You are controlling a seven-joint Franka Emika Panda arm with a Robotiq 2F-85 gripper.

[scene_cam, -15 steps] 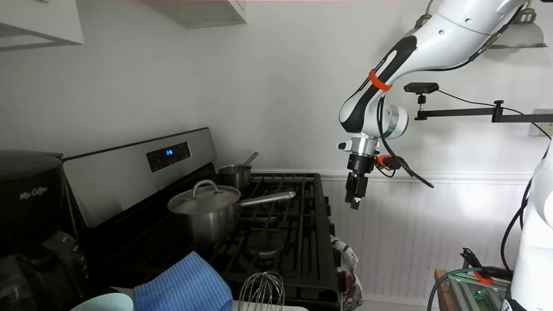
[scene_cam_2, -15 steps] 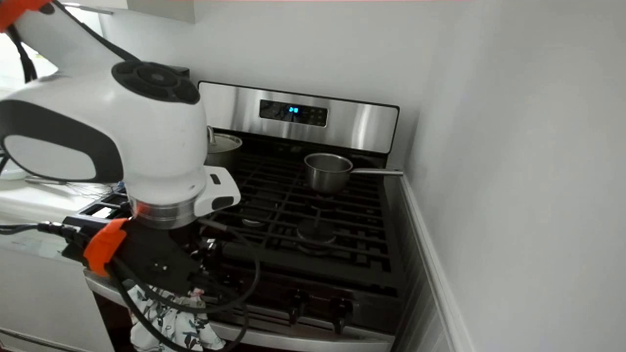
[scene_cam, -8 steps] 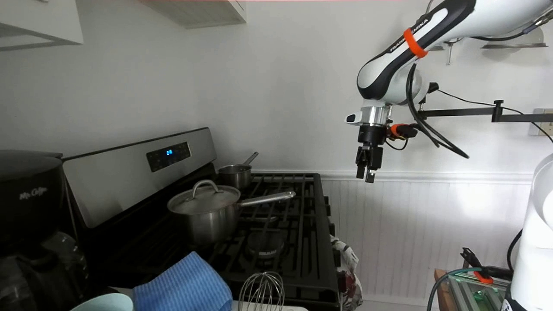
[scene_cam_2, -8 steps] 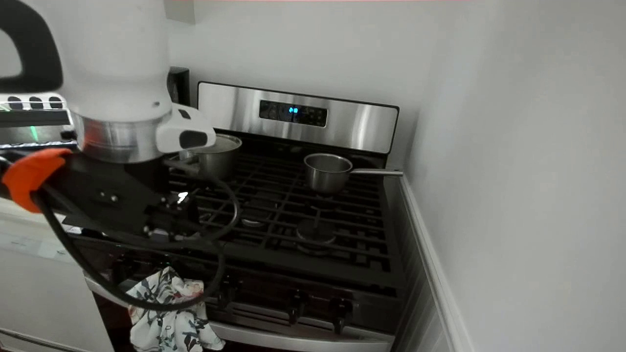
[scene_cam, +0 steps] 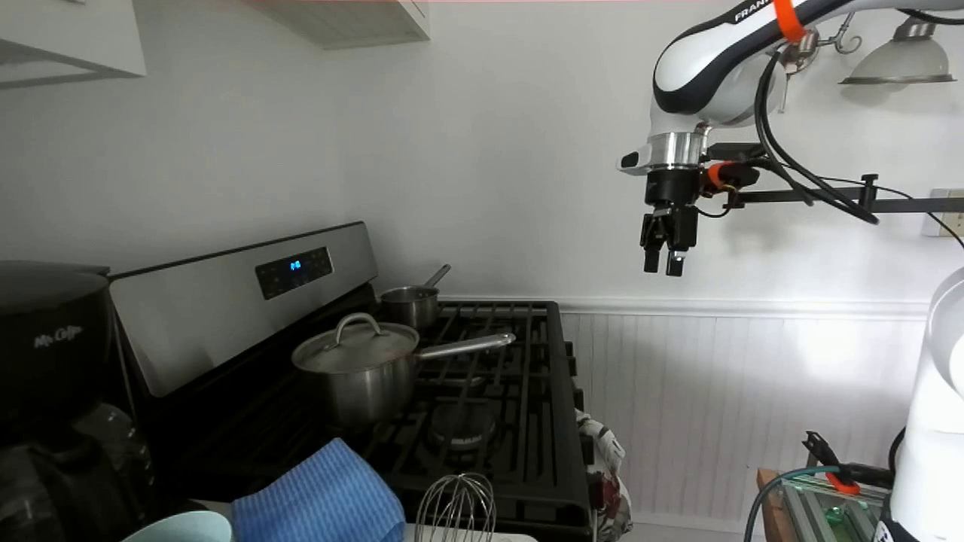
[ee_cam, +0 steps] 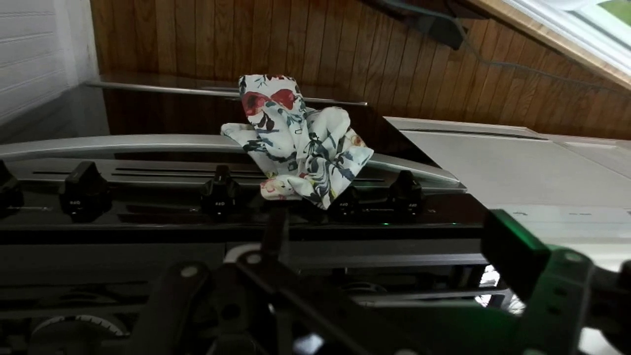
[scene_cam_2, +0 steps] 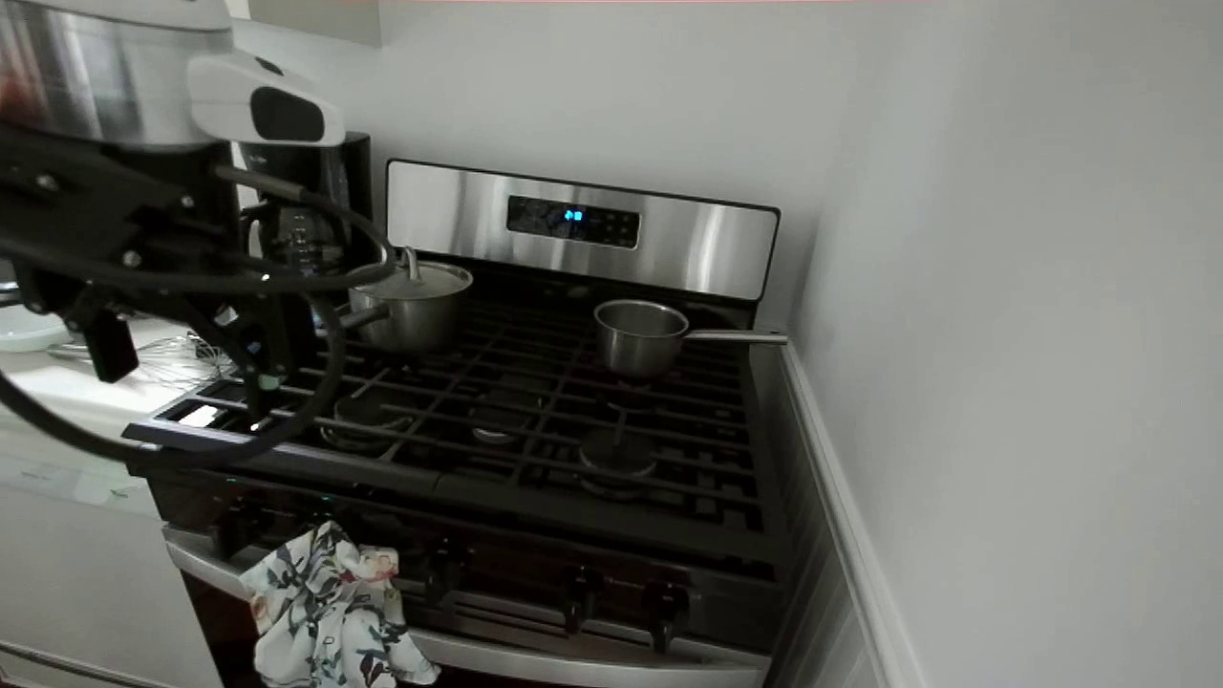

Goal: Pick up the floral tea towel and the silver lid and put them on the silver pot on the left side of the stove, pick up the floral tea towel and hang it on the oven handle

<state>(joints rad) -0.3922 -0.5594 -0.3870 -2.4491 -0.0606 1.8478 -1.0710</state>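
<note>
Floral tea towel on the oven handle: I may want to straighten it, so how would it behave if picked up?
The floral tea towel would probably sag and change shape, judging by its bunched folds. It looks light, being apparently thin cloth. It might slide along the oven handle, whose metal looks smooth.

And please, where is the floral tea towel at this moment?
In an exterior view, the floral tea towel hangs bunched over the left part of the oven handle, close to the control knobs.
</note>
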